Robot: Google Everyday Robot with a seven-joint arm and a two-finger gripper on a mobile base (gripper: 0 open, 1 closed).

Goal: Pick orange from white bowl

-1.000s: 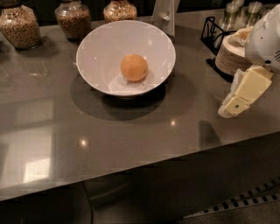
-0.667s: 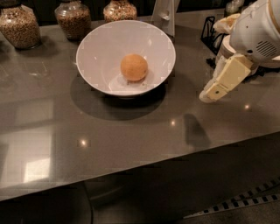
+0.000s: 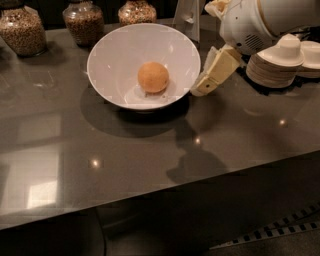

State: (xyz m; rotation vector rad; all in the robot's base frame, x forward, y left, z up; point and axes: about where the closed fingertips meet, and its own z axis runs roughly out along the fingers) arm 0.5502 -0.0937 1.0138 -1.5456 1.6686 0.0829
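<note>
The orange (image 3: 153, 77) lies inside the white bowl (image 3: 115, 55), a little right of its middle. The bowl stands on the dark grey counter (image 3: 150, 150). My gripper (image 3: 204, 88) hangs just outside the bowl's right rim, above the counter, with its cream fingers pointing down and to the left. It holds nothing. The white arm (image 3: 250, 25) reaches in from the upper right.
Three glass jars of grains (image 3: 22, 30) (image 3: 83, 22) (image 3: 137, 11) stand along the back edge. A stack of small pale plates (image 3: 280, 62) sits at the right, behind the arm. A white upright object (image 3: 189, 15) stands behind the bowl. The counter's front edge runs across the lower part.
My gripper has moved left and up across the counter, from the right side to right beside the bowl's right rim. The orange and bowl have not moved.
</note>
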